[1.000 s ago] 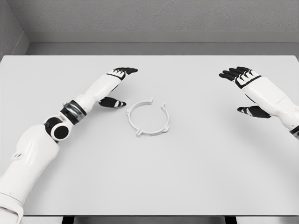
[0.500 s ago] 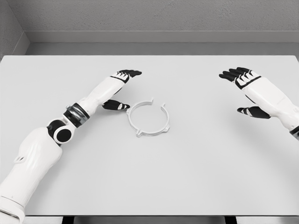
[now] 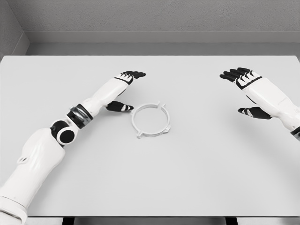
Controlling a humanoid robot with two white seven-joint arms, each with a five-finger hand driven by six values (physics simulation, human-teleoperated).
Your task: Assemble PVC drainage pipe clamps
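Clamp (image 3: 150, 120) flat at frame centre, just right of left hand (image 3: 123, 89); fingers spread, holding nothing, thumb nearly touching rim. Right hand (image 3: 248, 91) spread, empty, well apart.

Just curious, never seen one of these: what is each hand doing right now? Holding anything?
Left hand: open, holding nothing, its thumb close beside the white clamp ring.
Right hand: open, holding nothing, far from the ring.
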